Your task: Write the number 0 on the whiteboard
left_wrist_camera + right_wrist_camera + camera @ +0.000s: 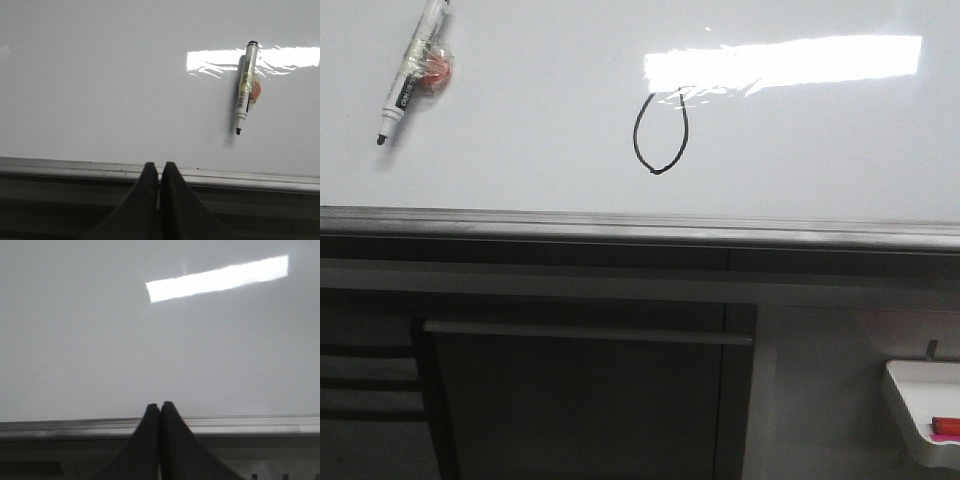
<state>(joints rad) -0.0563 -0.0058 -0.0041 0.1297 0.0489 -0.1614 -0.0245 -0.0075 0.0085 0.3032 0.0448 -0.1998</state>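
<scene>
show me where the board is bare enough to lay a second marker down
Bare: the whiteboard between the marker and the drawn 0, and right of the 0 below the light reflection. Crowded: only the board's left corner around the marker.

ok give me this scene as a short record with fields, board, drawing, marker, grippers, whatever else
surface: whiteboard, glossy, grey metal strip along its near edge
drawing: number 0, thin black oval, pointed at its lower end, gap at the top right
marker: marker lying uncapped on the board, far left in the front view, tip toward the near edge, apart from the drawing
left gripper: left gripper shut, empty, over the board's edge
right gripper: right gripper shut, empty
other: white tray below the board at right, something red in it
</scene>
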